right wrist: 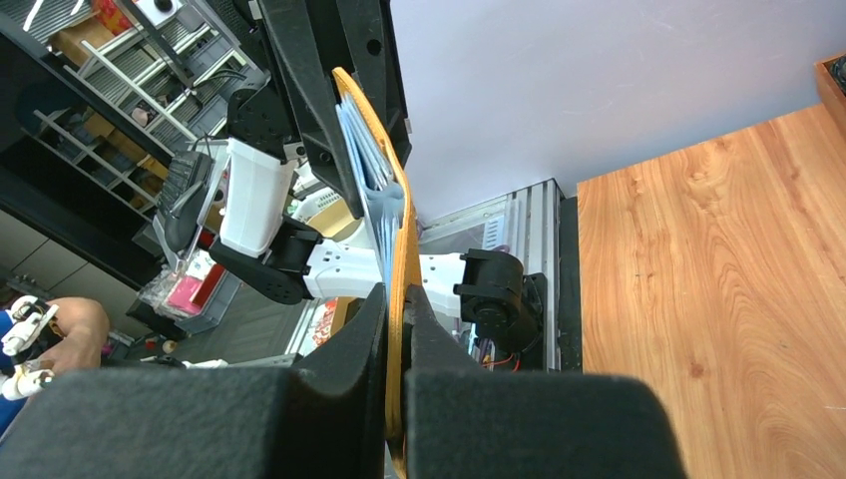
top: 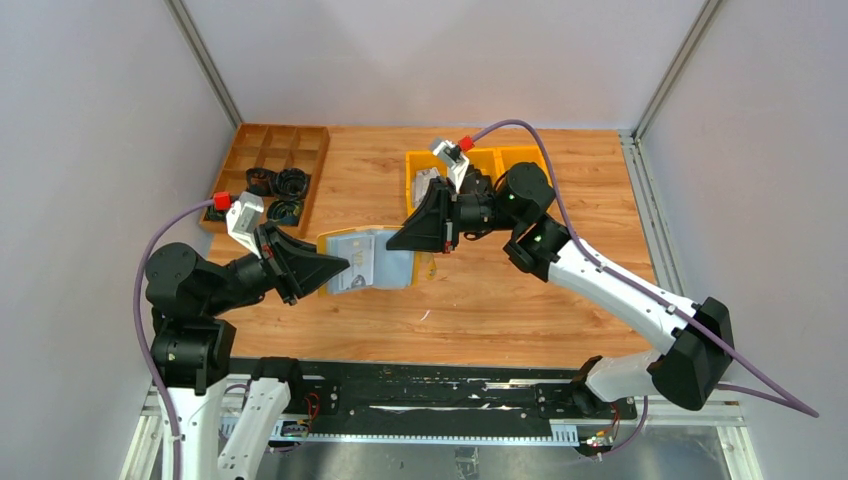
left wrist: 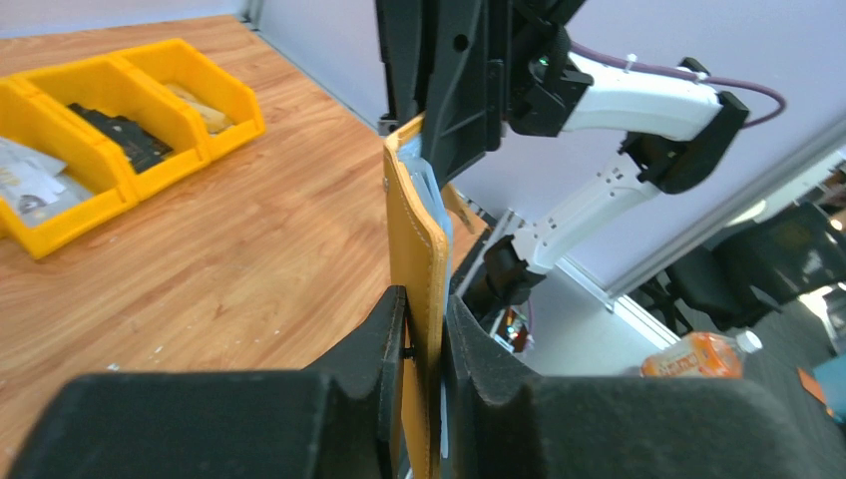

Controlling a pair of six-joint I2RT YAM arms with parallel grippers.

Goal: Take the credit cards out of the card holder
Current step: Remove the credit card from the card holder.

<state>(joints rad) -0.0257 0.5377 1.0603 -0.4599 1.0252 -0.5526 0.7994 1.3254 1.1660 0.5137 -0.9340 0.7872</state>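
The mustard-yellow card holder hangs open above the table between my two grippers, grey-blue inside facing up. My left gripper is shut on its left edge and my right gripper on its right edge. A whitish credit card shows in the left half's sleeve. In the left wrist view the holder stands edge-on between my left gripper's pads. In the right wrist view the holder is edge-on in my right gripper, with pale blue sleeve edges fanned beside it.
Yellow bins stand behind the right gripper and also show in the left wrist view, holding pale, black and tan pieces. A brown wooden tray with black pieces sits at the back left.
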